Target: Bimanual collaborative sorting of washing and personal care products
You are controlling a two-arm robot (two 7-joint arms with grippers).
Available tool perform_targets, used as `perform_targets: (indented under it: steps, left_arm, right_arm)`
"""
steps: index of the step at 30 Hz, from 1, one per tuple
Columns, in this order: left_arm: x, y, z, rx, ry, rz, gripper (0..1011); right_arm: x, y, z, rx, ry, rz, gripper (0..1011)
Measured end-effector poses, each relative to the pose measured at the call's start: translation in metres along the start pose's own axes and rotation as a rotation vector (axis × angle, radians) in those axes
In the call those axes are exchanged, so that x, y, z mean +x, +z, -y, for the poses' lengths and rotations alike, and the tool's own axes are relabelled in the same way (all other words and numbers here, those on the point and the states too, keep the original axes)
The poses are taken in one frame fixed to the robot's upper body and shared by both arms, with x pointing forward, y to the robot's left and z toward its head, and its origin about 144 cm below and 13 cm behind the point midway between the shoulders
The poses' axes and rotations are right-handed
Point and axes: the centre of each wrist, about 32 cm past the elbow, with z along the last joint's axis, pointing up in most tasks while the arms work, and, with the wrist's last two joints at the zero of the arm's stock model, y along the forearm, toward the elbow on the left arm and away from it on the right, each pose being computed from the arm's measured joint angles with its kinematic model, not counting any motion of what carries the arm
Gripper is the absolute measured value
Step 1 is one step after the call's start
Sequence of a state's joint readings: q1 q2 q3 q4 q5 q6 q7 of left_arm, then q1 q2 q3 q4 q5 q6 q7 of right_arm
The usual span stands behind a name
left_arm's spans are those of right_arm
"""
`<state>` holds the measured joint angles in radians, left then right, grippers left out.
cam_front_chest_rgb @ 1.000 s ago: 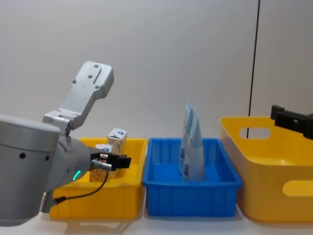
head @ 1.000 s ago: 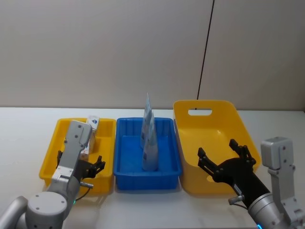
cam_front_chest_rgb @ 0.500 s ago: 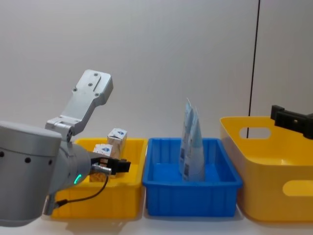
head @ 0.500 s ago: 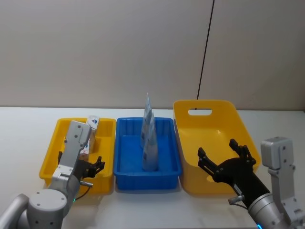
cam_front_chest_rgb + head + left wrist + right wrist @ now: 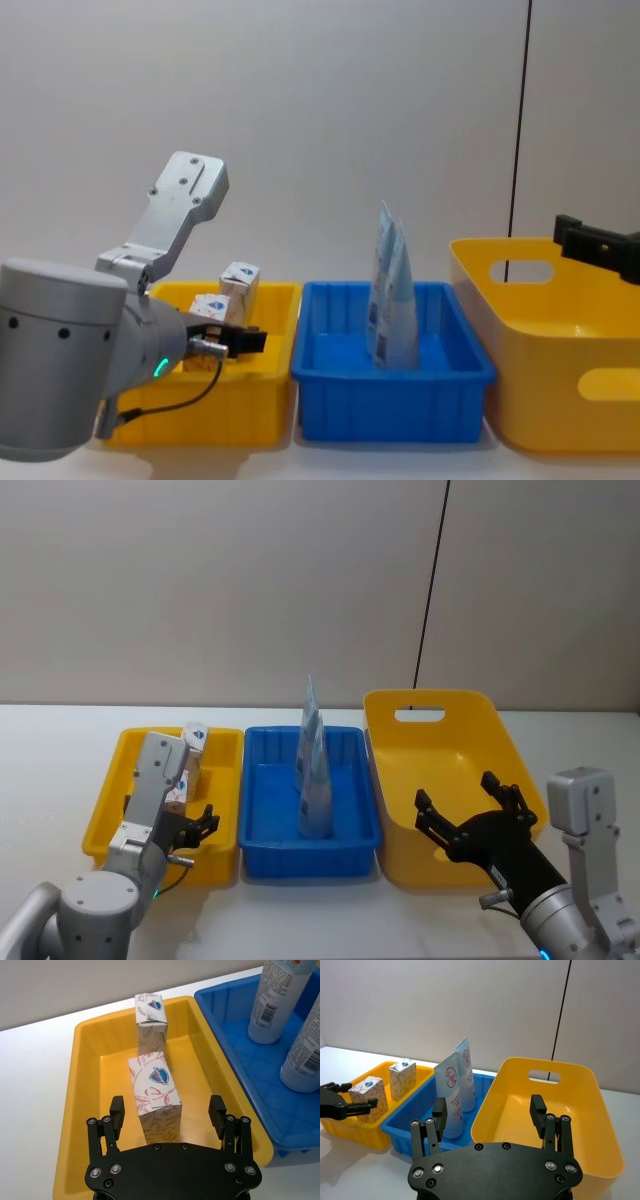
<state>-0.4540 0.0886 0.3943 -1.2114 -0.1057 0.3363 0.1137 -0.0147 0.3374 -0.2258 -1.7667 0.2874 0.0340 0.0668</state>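
Two white leaf-print packs stand upright in the small yellow bin (image 5: 75,1085) on your left. The near pack (image 5: 155,1092) is mid-bin and the far pack (image 5: 150,1025) sits at the back wall, close behind it. Your left gripper (image 5: 167,1105) hovers over the bin's near end with its fingers spread wide, gripping nothing; the near pack sits just ahead, lined up with the gap. The front pouch (image 5: 316,795) and back pouch (image 5: 308,730) stand upright, one behind the other, in the blue bin (image 5: 310,846) in the middle. Your right gripper (image 5: 488,1105) hangs over the near edge of the big yellow bin (image 5: 500,740), fingers released. All bins sit on the white table (image 5: 60,730).
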Motion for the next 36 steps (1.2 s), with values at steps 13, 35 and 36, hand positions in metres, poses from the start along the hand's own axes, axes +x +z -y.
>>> perform_targets:
  steps: [13, 35, 36]
  left_arm:
    - [0.004, -0.004, 0.010, 0.004, 0.002, -0.005, 1001]
    - [0.005, -0.009, 0.018, 0.006, 0.004, -0.023, 512]
    - [0.006, -0.009, 0.017, 0.006, 0.004, -0.024, 499]
  right_arm:
    - [0.000, 0.000, 0.000, 0.000, 0.000, 0.000, 1002]
    - [0.000, 0.000, 0.000, 0.000, 0.000, 0.000, 1002]
    - [0.000, 0.000, 0.000, 0.000, 0.000, 0.000, 1002]
